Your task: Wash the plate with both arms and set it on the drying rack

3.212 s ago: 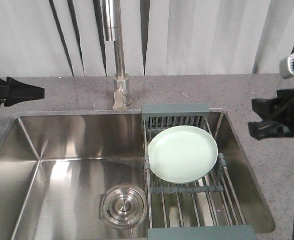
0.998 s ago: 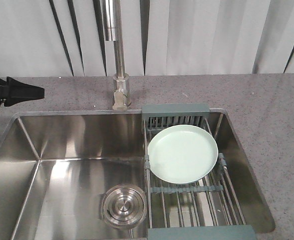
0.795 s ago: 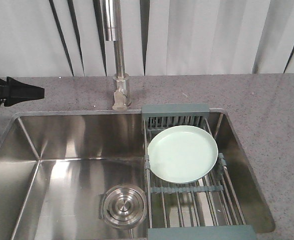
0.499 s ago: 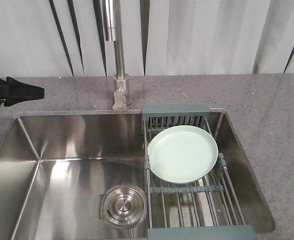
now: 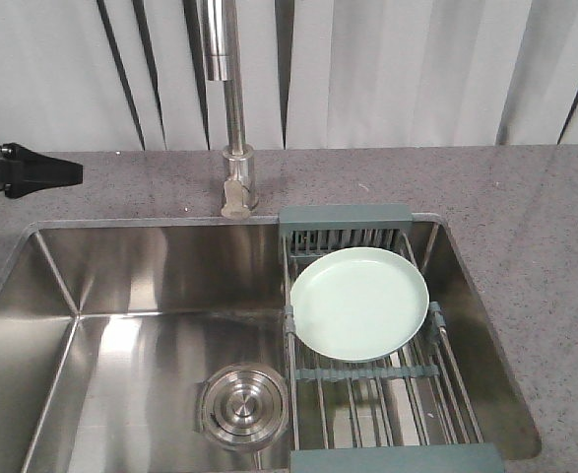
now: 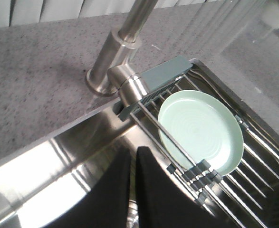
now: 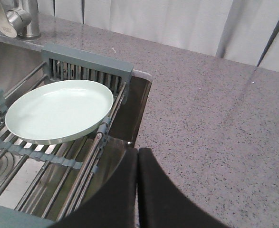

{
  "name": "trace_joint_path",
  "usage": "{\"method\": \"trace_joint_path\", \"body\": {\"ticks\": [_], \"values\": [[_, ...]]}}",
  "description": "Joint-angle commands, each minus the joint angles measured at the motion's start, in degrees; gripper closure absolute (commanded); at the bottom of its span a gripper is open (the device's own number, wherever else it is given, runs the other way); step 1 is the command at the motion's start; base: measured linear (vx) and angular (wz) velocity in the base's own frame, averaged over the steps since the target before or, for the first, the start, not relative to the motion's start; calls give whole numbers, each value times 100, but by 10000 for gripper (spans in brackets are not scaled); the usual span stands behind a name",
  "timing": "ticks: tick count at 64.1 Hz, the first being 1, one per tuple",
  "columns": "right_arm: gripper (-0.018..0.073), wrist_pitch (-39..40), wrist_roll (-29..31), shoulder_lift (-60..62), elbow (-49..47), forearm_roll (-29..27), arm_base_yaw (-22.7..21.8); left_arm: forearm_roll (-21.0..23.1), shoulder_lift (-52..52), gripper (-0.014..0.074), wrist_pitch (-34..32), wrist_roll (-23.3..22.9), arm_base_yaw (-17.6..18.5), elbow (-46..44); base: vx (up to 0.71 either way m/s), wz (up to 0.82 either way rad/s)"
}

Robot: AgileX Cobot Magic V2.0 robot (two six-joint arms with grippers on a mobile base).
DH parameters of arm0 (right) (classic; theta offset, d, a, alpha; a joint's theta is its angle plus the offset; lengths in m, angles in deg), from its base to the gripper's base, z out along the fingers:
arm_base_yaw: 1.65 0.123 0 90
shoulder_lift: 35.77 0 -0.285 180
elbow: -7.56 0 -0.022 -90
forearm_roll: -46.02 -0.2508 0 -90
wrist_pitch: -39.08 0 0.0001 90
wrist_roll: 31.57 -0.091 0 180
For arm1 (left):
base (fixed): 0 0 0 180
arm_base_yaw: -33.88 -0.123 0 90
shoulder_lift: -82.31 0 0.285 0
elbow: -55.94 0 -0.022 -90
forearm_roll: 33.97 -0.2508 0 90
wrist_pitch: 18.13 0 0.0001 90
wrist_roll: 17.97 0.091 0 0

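Right pincer (image 7: pixel 137 190): tips together, nothing held, over the tabletop (image 7: pixel 215 104) edge at the sink's right rim. Not visible in the front view.

Plate (image 7: pixel 59 118) sits ahead and left of the right pincer, lying nearly flat on the drying rack (image 7: pixel 89 64) rods, far rim just beside the rack's grey-green end block. No pincer touches it.

Left pincer (image 6: pixel 133 190): tips together with only a thin slit between them, empty, over the sink's (image 5: pixel 121 296) back-left wall. Plate is ahead and to its right, well apart. In the front view the left pincer (image 5: pixel 67 173) hovers at the far left above the tabletop.

Status, my read: plate is on the rack and both arms are clear, so either the task is finished or not started; can't tell which. No water visible from the faucet (image 5: pixel 231 118).

Surface: speckled grey stone tabletop, steel sink with a round drain (image 5: pixel 243 406). Beyond: white vertical blinds (image 5: pixel 417 69).
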Motion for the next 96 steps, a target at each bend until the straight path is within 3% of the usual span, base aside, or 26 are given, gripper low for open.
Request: {"method": "trace_joint_path", "body": {"ticks": [1,19,36,57,76,88,96], "values": [[568,376,19,-53,-153,93,-9,490,-280,603,332,-35,392,-398,0,0],[568,376,19,-53,-153,93,-9,478,112,603,306,-35,1606,-1214,0,0],[568,382,19,-53,-153,93,-9,281,837,603,227,-47,2177,-1684,0,0],[568,382,19,-53,-153,93,-9,317,1617,603,-20,213,2286,-1726,0,0],[568,382,19,-53,-153,93,-9,1187,1926,603,-396,1016,2286,-1784,0,0],[568,382,19,-53,-153,93,-9,1147,2141,603,-644,988,2275,-2325,0,0],[568,376,19,-53,-153,93,-9,1139,2366,603,-713,698,2255,-2828,0,0]]}}
